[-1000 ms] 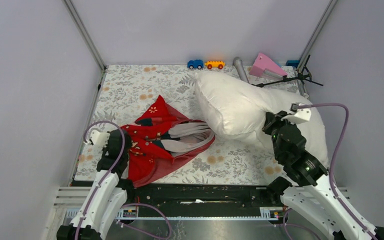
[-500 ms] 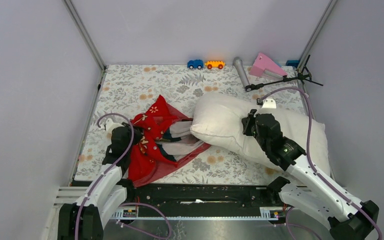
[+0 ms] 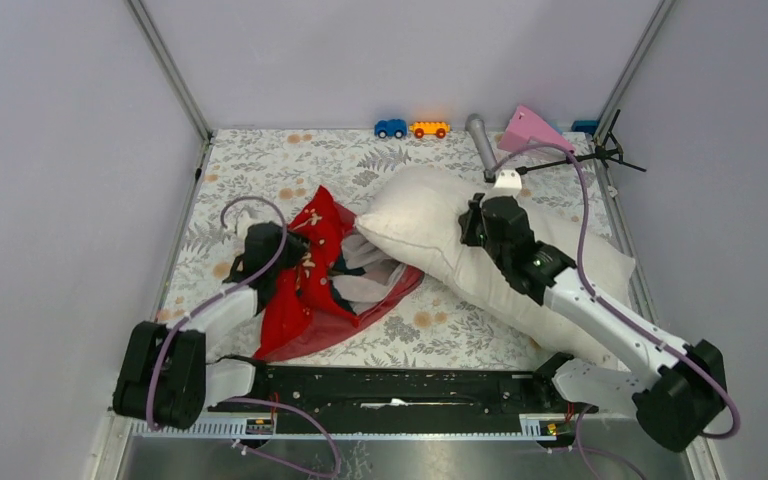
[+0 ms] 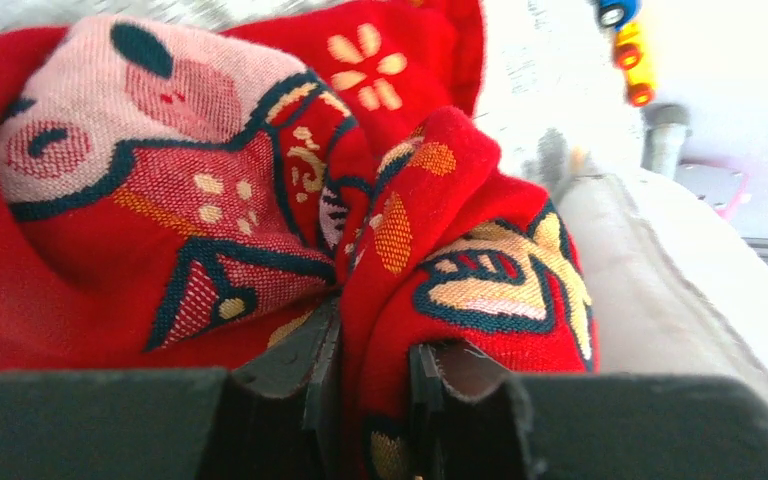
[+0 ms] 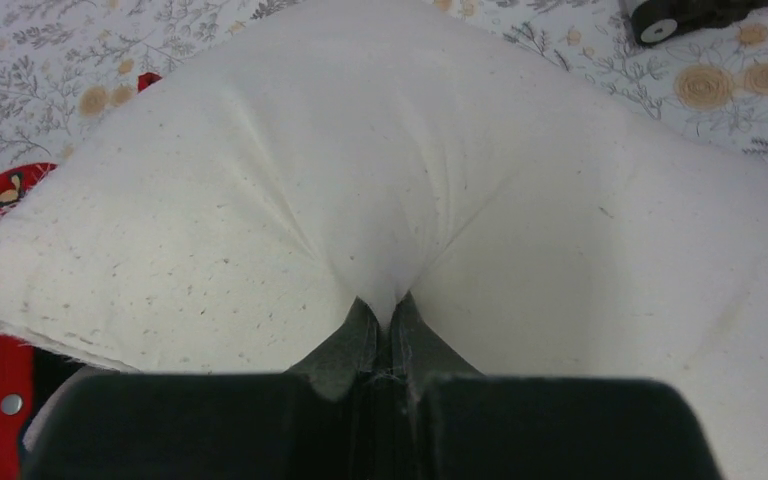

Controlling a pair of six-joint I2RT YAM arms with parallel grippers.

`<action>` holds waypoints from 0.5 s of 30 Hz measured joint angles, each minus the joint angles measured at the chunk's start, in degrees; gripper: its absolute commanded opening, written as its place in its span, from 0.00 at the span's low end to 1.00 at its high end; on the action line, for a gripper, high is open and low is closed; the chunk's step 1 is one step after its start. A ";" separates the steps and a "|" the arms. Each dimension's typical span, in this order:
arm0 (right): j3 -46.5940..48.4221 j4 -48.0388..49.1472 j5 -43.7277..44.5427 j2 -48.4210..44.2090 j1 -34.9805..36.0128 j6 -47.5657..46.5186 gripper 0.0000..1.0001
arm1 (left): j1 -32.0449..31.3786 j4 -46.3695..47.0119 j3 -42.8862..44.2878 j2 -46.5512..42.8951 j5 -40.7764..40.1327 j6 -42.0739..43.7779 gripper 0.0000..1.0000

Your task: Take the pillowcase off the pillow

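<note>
Red woven pillowcase (image 3: 310,290) lies bunched left of centre in the top view, with a fold of it pinched between the nearly closed fingers of your left gripper (image 4: 370,370). The white pillow (image 3: 420,215) stretches from mid-frame to the lower right, and your right gripper (image 5: 392,318) is clamped tight on a tuck of its skin near the middle of its length. The pillow's left corner rests at the pillowcase's open mouth, and the arms are bringing the two together: right arm toward the left, left arm toward the right and the back.
</note>
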 measured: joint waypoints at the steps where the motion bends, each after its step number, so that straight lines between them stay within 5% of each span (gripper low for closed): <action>1: 1.81 0.11 0.07 2.01 0.00 -0.22 0.00 | -0.46 -0.52 2.86 2.03 -0.13 -0.17 0.00; 10: 20.74 -0.46 0.48 19.63 -0.26 -5.35 0.04 | -1.05 -2.01 28.11 15.37 -2.36 -0.07 0.00; 12: 25.29 -0.61 0.24 23.06 -0.26 -6.43 0.46 | -1.05 -2.10 33.33 18.47 -2.40 0.92 0.12; 13: 27.93 -0.74 -0.17 24.98 -0.26 -6.93 0.70 | -1.07 -2.05 35.93 20.04 -2.38 1.49 0.27; 15: 32.22 -0.13 -1.09 27.85 -0.26 -7.52 0.97 | -1.07 -1.16 39.56 22.38 -1.81 3.30 0.61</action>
